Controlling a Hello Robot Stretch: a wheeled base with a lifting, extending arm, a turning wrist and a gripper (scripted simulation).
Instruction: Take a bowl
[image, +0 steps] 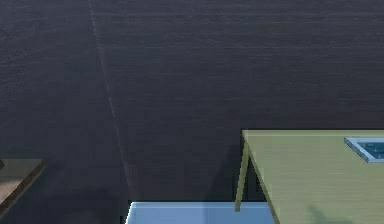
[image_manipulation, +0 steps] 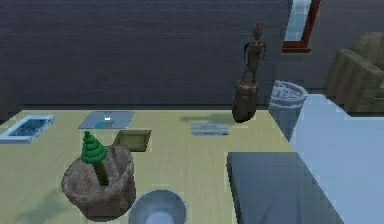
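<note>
A round grey-blue bowl (image_manipulation: 158, 208) stands on the olive table (image_manipulation: 190, 160) at the arm side view's bottom edge, partly cut off. Just left of it sits a rough brown pot (image_manipulation: 98, 186) holding a small green plant (image_manipulation: 92, 148). In the forward view, a corner of the same olive table (image: 300, 170) shows at the lower right.
On the table lie a blue tray (image_manipulation: 27, 127), a blue-grey mat (image_manipulation: 105, 119), an olive square (image_manipulation: 132, 138), a grey flat thing (image_manipulation: 212, 128) and a dark slab (image_manipulation: 275, 185). A dark statue (image_manipulation: 247, 85), wire bin (image_manipulation: 287, 100) and armchair (image_manipulation: 360, 75) stand beyond. Dark wall ahead (image: 190, 70).
</note>
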